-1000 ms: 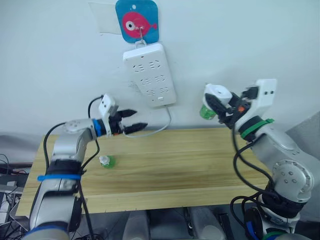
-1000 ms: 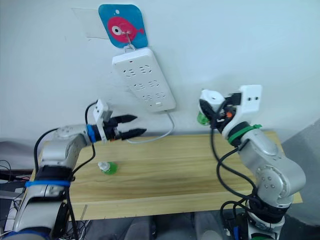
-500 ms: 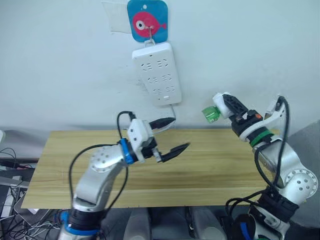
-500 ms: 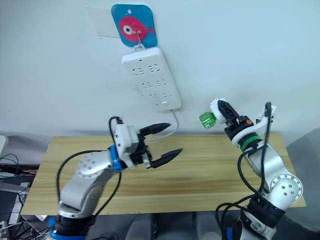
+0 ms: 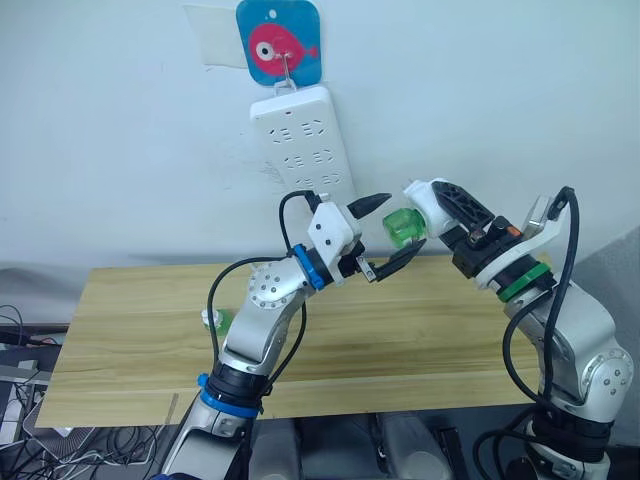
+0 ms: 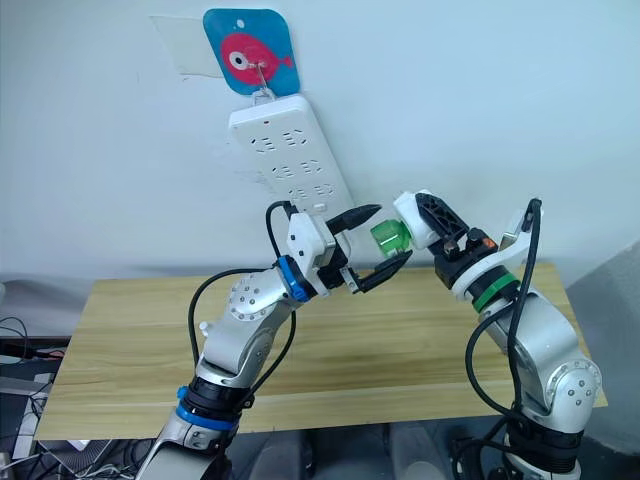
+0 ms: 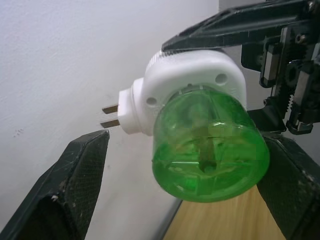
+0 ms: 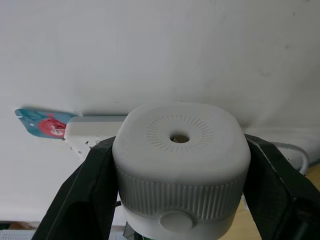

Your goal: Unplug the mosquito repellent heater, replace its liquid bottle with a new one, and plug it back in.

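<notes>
Your right gripper [image 5: 440, 205] clamps the white mosquito repellent heater [image 8: 180, 150] in mid-air above the wooden table [image 5: 130, 330], its green liquid bottle [image 7: 207, 150] still attached and plug prongs bare. Your left gripper [image 5: 385, 235] spreads wide around that bottle without touching. Behind, the power strip [image 5: 300, 140] hangs from a fish-print hook [image 5: 278, 42]; a spare bottle [image 5: 215, 320] sits on the table

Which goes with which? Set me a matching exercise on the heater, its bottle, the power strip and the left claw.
1. mosquito repellent heater
2. green bottle
3. power strip
4. left claw

A. hanging on the wall
B. open, one finger on either side of the bottle
C. gripped in the right claw
D. fitted into the heater

Pairs: 1-C, 2-D, 3-A, 4-B
</notes>
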Robot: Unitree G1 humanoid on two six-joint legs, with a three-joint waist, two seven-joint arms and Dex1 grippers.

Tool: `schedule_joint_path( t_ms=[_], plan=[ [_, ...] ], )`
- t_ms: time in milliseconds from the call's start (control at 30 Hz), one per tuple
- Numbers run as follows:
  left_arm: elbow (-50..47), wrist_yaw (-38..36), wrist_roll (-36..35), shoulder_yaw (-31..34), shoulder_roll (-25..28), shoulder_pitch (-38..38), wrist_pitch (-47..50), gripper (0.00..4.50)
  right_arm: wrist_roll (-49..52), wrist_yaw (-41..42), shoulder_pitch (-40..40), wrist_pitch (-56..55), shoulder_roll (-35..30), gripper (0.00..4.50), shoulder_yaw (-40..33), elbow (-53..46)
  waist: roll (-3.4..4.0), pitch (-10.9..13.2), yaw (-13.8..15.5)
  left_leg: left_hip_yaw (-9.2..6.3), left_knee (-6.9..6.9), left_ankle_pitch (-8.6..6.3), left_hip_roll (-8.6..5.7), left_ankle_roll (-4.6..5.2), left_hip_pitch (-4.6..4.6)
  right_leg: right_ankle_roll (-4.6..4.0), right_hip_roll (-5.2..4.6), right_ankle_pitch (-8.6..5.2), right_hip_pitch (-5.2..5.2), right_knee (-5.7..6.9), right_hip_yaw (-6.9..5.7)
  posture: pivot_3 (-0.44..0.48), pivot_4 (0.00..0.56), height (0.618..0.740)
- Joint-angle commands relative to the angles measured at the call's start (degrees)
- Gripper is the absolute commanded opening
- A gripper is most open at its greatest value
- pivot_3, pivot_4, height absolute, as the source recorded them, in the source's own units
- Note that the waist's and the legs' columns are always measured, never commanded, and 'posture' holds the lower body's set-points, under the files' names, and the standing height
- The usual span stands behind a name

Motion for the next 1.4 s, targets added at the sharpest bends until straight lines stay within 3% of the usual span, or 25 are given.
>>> schedule_joint_path(
  t_ms=[33,100,200,267,467,667,767,800,833,933,1067,1233,1400],
  plan=[
    [-1.85,1.00,0.38,-0.35,-0.68,-0.82,-1.62,4.47,1.52,1.67,0.76,-2.85,-1.25,3.06,1.17,-3.52,0.00,0.00,0.01,0.00,0.00,0.00,0.00,0.00,0.00,0.00,0.00,0.00,0.00,0.00,0.00,-0.181,0.266,0.740],
    [-2.63,1.05,0.20,-0.18,-0.42,-0.46,-1.36,4.47,1.52,2.06,0.99,-3.84,-2.09,3.06,1.65,-3.63,0.00,0.00,0.00,0.01,-0.01,0.00,0.00,0.00,0.00,0.00,0.00,0.00,0.00,-0.01,0.01,-0.181,0.266,0.740],
    [-3.25,1.03,0.10,-0.09,0.01,0.02,-1.27,3.97,1.52,2.35,1.36,-4.93,-2.87,3.06,1.96,-3.62,0.00,0.00,0.00,0.01,-0.01,0.00,0.00,0.00,0.00,0.01,0.00,0.00,0.00,-0.01,0.00,-0.180,0.266,0.740],
    [-3.55,0.94,-0.17,-0.07,0.22,0.20,-1.07,3.40,1.52,2.56,1.53,-5.31,-3.34,3.06,2.17,-3.62,0.00,0.00,0.01,0.01,-0.01,0.00,0.00,0.00,0.00,0.01,0.00,0.00,0.00,-0.01,0.01,-0.180,0.266,0.740],
    [-4.79,1.16,-0.56,-0.31,0.58,0.70,-0.09,2.29,1.52,3.44,1.80,-6.55,-4.97,3.06,2.72,-3.11,0.00,0.00,0.03,0.00,-0.01,0.00,0.00,0.00,0.00,0.01,0.00,-0.01,0.00,-0.02,0.00,-0.177,0.268,0.740],
    [-5.63,-0.34,-0.86,-0.45,2.02,0.96,0.11,2.29,1.52,5.63,2.15,-5.57,-7.19,3.06,3.89,-3.33,0.00,0.00,0.04,0.00,-0.01,0.00,0.00,0.00,0.00,0.01,0.00,0.00,0.00,-0.01,0.00,-0.179,0.270,0.740],
    [-4.98,-5.30,-2.14,-0.14,5.10,0.28,-3.12,2.29,1.52,13.91,2.16,1.53,-9.46,3.97,3.31,-0.54,0.00,0.00,-0.01,0.01,-0.01,0.00,0.01,0.00,0.01,0.01,0.00,0.00,0.00,-0.01,0.01,-0.191,0.270,0.740],
    [-4.68,-7.33,-3.00,-0.03,6.10,0.05,-4.22,2.29,1.52,19.19,1.40,6.94,-12.65,4.35,2.06,3.13,0.00,0.00,0.00,0.02,-0.01,0.00,0.01,-0.01,0.01,0.01,0.00,0.00,0.00,0.00,0.02,-0.196,0.270,0.740],
    [-4.29,-9.89,-3.49,-0.22,7.37,-0.08,-6.04,2.29,1.52,25.34,-0.20,13.52,-17.06,4.44,0.75,8.35,0.00,0.00,0.01,0.02,-0.01,0.00,0.01,-0.01,0.01,0.01,0.00,0.00,0.00,0.00,0.01,-0.200,0.269,0.740],
    [-2.73,-15.05,-4.79,-0.33,9.75,-0.14,-9.68,2.29,1.52,39.07,-7.54,29.84,-27.19,4.44,-0.36,24.57,0.01,0.01,0.18,0.08,0.15,0.00,-0.01,0.01,0.03,0.00,-0.04,0.00,0.07,0.00,0.04,-0.199,0.266,0.740],
    [-0.42,-19.19,-5.29,-0.56,10.71,-0.77,-13.57,2.29,1.52,51.28,-18.93,46.57,-38.86,4.44,6.80,42.16,0.11,0.11,0.46,0.06,0.14,-0.02,-0.02,0.04,0.06,-0.01,-0.02,0.01,0.08,0.00,0.02,-0.179,0.268,0.740],
    [1.58,-19.82,-3.19,-0.91,10.40,-1.39,-17.01,2.29,1.52,65.19,-28.30,57.63,-47.54,4.44,18.03,50.24,0.16,0.14,0.85,0.12,0.12,-0.29,0.06,0.52,-0.06,-0.06,0.11,-0.02,0.07,-0.32,0.06,-0.155,0.270,0.740],
    [1.45,-18.67,-2.19,-1.48,9.56,-1.65,-17.89,2.29,1.52,67.11,-32.80,57.64,-49.01,4.44,23.73,52.77,0.16,0.14,1.43,0.18,0.20,-0.49,0.08,0.84,-0.26,-0.05,0.05,-0.01,0.12,-0.74,0.00,-0.141,0.265,0.740]
  ],
)
